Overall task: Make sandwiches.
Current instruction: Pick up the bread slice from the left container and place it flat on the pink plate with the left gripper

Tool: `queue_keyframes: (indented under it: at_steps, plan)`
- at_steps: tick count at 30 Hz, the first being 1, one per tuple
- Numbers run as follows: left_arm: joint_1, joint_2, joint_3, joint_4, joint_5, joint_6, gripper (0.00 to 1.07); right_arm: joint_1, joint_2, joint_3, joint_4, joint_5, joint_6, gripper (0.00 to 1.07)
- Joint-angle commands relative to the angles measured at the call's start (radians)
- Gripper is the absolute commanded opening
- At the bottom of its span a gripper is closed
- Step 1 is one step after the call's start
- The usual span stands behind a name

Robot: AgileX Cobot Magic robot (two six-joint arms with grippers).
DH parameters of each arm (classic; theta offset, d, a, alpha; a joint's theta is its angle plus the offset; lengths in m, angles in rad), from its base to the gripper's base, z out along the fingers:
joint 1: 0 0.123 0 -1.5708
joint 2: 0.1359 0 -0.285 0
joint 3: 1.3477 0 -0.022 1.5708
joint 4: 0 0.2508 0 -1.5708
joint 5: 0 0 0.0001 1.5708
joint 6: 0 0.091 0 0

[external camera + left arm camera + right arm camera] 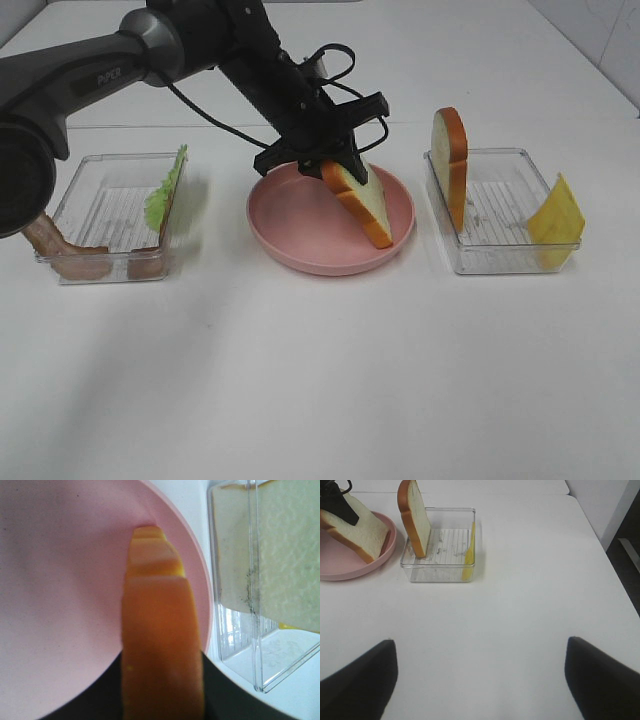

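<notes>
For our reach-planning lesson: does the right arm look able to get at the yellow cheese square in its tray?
Probably yes. The right gripper is open and empty, nothing stands between it and the tray, and the cheese square leans at the end away from the upright bread slice.

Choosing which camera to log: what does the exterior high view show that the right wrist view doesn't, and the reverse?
Only exterior high: the left tray with lettuce and bacon. Only right wrist: the right gripper, open over bare table. Both: the plate, the tilted slice that the left gripper holds over it, and the right tray with an upright slice and cheese.
</notes>
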Motion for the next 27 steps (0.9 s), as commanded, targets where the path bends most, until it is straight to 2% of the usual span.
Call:
queue_keyframes:
  at_steps: [1, 3, 6, 8, 9, 11, 12, 14, 15, 16, 17, 18, 22, 24, 25, 27]
  plan:
    - [-0.004, 0.006, -0.008, -0.013, 0.011, -0.006, 0.02, -0.001, -0.016, 0.003, 0.0, -0.005, 0.008, 0.82]
    - [-0.004, 0.013, -0.008, -0.016, 0.02, -0.006, 0.08, -0.001, -0.016, 0.003, 0.0, -0.005, 0.008, 0.82]
    - [-0.004, 0.014, -0.008, -0.016, 0.024, -0.006, 0.1, -0.001, -0.016, 0.003, 0.0, -0.005, 0.008, 0.82]
    - [-0.004, 0.016, -0.008, -0.013, 0.032, -0.006, 0.18, -0.001, -0.016, 0.003, 0.0, -0.005, 0.008, 0.82]
    - [-0.004, 0.016, -0.008, -0.013, 0.032, -0.006, 0.18, -0.001, -0.016, 0.003, 0.0, -0.005, 0.008, 0.82]
    - [-0.004, 0.013, -0.009, -0.006, 0.033, -0.006, 0.36, -0.001, -0.016, 0.003, 0.0, -0.005, 0.008, 0.82]
    - [-0.004, 0.013, -0.009, -0.006, 0.033, -0.006, 0.36, -0.001, -0.016, 0.003, 0.0, -0.005, 0.008, 0.82]
    - [-0.004, 0.013, -0.009, 0.027, 0.053, -0.006, 0.68, -0.001, -0.016, 0.003, 0.0, -0.005, 0.008, 0.82]
    - [-0.004, 0.013, -0.009, 0.027, 0.053, -0.006, 0.68, -0.001, -0.016, 0.003, 0.0, -0.005, 0.008, 0.82]
    - [-0.004, 0.013, -0.009, 0.036, 0.06, -0.006, 0.75, -0.001, -0.016, 0.003, 0.0, -0.005, 0.008, 0.82]
    - [-0.004, 0.013, -0.009, 0.036, 0.06, -0.006, 0.75, -0.001, -0.016, 0.003, 0.0, -0.005, 0.008, 0.82]
    - [-0.004, 0.011, -0.011, 0.043, 0.072, -0.006, 0.83, -0.001, -0.016, 0.003, 0.0, -0.005, 0.008, 0.82]
    - [-0.004, 0.011, -0.038, 0.054, 0.105, -0.006, 0.84, -0.001, -0.016, 0.003, 0.0, -0.005, 0.008, 0.82]
    - [-0.004, 0.011, -0.1, 0.099, 0.179, -0.015, 0.84, -0.001, -0.016, 0.003, 0.0, -0.005, 0.008, 0.82]
    - [-0.004, 0.011, -0.1, 0.099, 0.179, -0.015, 0.84, -0.001, -0.016, 0.003, 0.0, -0.005, 0.008, 0.82]
    - [-0.004, 0.008, -0.143, 0.164, 0.227, -0.027, 0.84, -0.001, -0.016, 0.003, 0.0, -0.005, 0.008, 0.82]
